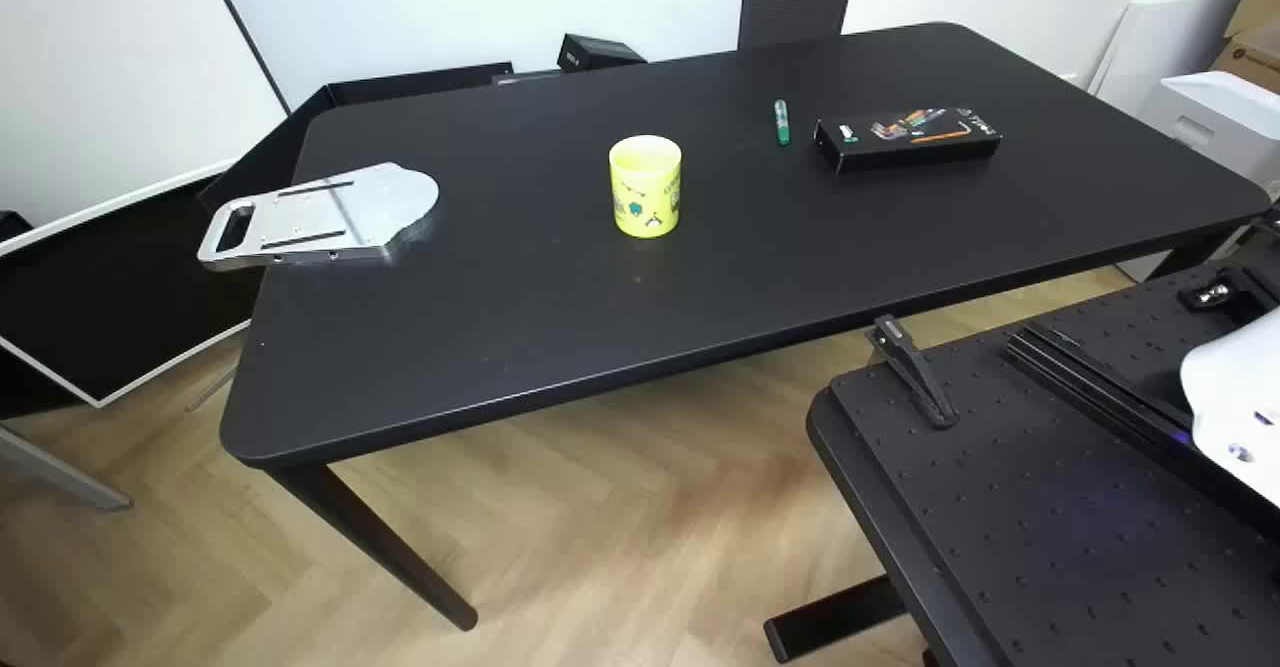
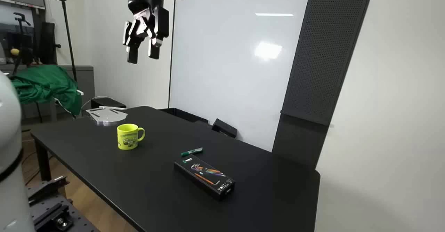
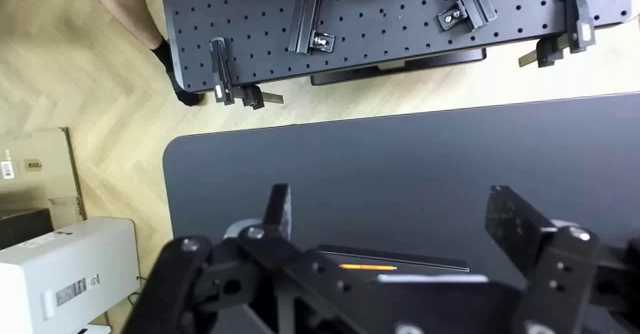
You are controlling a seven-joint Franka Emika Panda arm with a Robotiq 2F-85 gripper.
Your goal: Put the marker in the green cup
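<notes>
The marker (image 1: 782, 122) is a short green stick lying on the black table, and it also shows beside a black box in an exterior view (image 2: 192, 151). The green cup (image 1: 646, 203) is a yellow-green mug standing upright, its handle visible in an exterior view (image 2: 127, 141). The cup is apart from the marker. My gripper (image 2: 143, 55) hangs high above the table, fingers pointing down, open and empty. In the wrist view the fingers (image 3: 390, 194) stand wide apart with nothing between them. Neither marker nor cup is visible in the wrist view.
A black box (image 1: 910, 142) with a printed lid lies near the marker; its edge shows in the wrist view (image 3: 395, 257). A silver metal plate (image 1: 330, 212) overhangs one end of the table (image 1: 560, 317). The robot's perforated base table (image 1: 1050, 507) stands across a gap.
</notes>
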